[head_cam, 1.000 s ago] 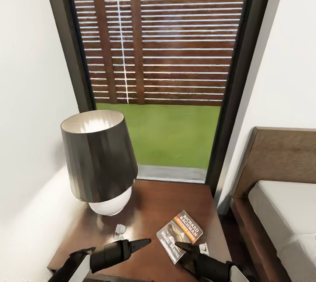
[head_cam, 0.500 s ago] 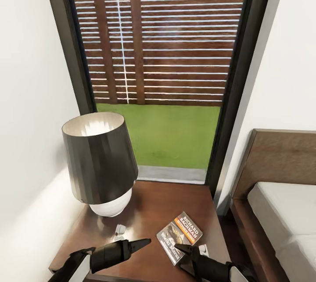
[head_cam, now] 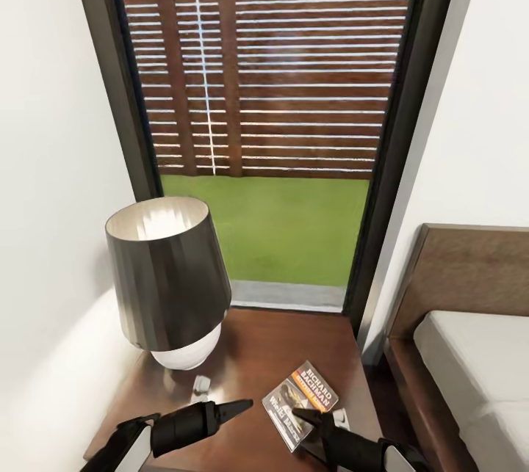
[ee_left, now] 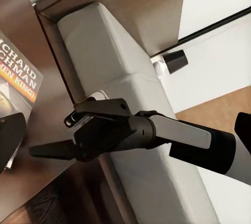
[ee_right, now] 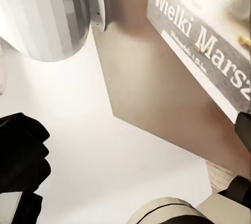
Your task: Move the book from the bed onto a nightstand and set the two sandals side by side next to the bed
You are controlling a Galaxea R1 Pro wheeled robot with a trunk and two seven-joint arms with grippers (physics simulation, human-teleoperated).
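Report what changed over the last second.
The camera shifted a little, so the whole scene slid slightly in the picture. The book stayed flat on the nightstand beside the lamp, and the left tool and right tool kept their places.

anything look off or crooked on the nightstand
Only the small dark grey paperback with the orange band: it lies flat but skewed to the glossy dark brown nightstand's edges. Nothing looks spilled or damaged.
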